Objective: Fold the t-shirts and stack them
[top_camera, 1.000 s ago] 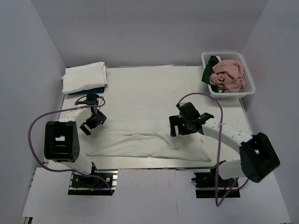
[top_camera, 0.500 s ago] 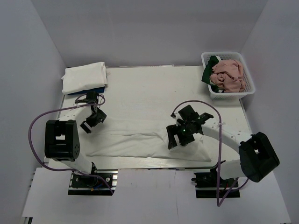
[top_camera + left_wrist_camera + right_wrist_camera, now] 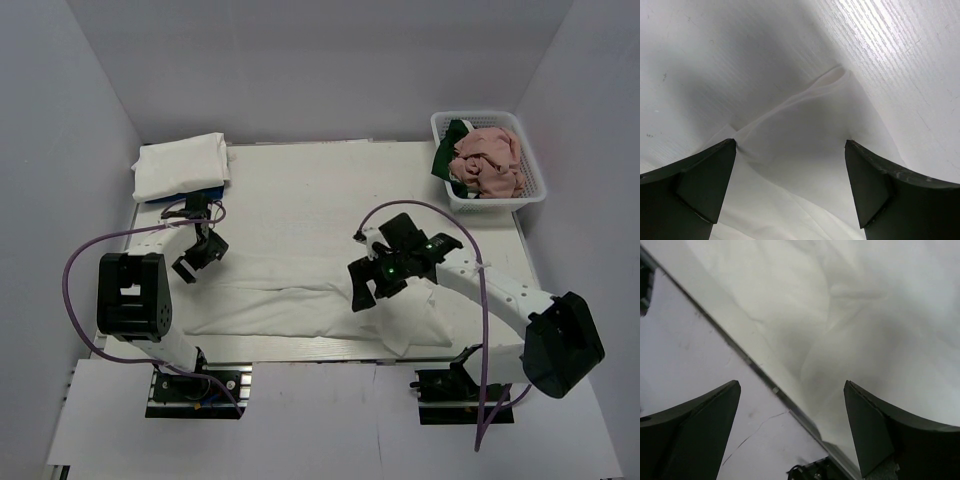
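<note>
A long white t-shirt (image 3: 290,305) lies folded lengthwise along the front of the table. My left gripper (image 3: 192,266) hovers open over its upper left corner. In the left wrist view that folded corner (image 3: 805,130) lies between and below the spread jaws of the left gripper (image 3: 790,142). My right gripper (image 3: 368,295) hangs open above the shirt's right half. The right wrist view has the right gripper (image 3: 791,385) over white cloth (image 3: 840,315) and the table's front edge (image 3: 740,352). Neither gripper holds anything. A pink t-shirt (image 3: 488,160) and a dark green one (image 3: 447,152) sit crumpled in the basket.
A stack of folded white shirts (image 3: 180,165) rests at the back left on something blue (image 3: 190,193). The white mesh basket (image 3: 530,195) stands at the back right. Purple cables loop beside both arms. The table (image 3: 300,200) is white, with walls on three sides.
My right arm has risen a little, staying over the shirt's right half. The left gripper has shifted very slightly. Both stay open.
</note>
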You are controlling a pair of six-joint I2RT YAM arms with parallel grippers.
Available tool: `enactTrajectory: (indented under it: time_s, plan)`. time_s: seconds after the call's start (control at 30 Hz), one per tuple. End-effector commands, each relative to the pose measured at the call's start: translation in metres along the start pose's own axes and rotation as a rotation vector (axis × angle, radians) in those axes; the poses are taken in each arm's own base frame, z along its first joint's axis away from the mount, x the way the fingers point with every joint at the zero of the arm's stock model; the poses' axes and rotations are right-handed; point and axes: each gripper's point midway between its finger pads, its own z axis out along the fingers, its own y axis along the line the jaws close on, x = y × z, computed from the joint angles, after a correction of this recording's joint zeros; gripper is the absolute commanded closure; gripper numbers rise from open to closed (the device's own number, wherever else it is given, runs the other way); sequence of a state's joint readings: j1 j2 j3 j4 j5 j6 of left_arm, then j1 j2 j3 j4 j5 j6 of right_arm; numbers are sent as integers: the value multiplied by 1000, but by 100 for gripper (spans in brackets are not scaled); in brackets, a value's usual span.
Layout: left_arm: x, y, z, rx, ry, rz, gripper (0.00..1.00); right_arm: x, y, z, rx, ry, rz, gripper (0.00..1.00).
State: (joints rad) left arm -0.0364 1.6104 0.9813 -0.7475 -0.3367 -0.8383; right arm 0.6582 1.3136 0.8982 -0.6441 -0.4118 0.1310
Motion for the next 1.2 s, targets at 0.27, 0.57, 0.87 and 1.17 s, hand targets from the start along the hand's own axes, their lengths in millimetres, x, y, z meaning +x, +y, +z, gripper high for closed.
enactTrajectory:
  time_s: [0.27, 0.57, 0.87, 1.17]
  plan:
    - [-16, -11, -9, 41, -38, 0, 0, -61, -19, 31, 332, -153, -166, 10]
    - [-13, -10, -11, 61, -32, -3, 0, -68, -53, 65, 585, -177, -104, 26]
    - [-11, -8, -12, 69, -40, 2, 0, -85, -25, 64, 540, -199, -134, 100]
    - [-11, -7, -12, 69, -40, 11, 0, -90, -8, 72, 445, -195, -142, 100]
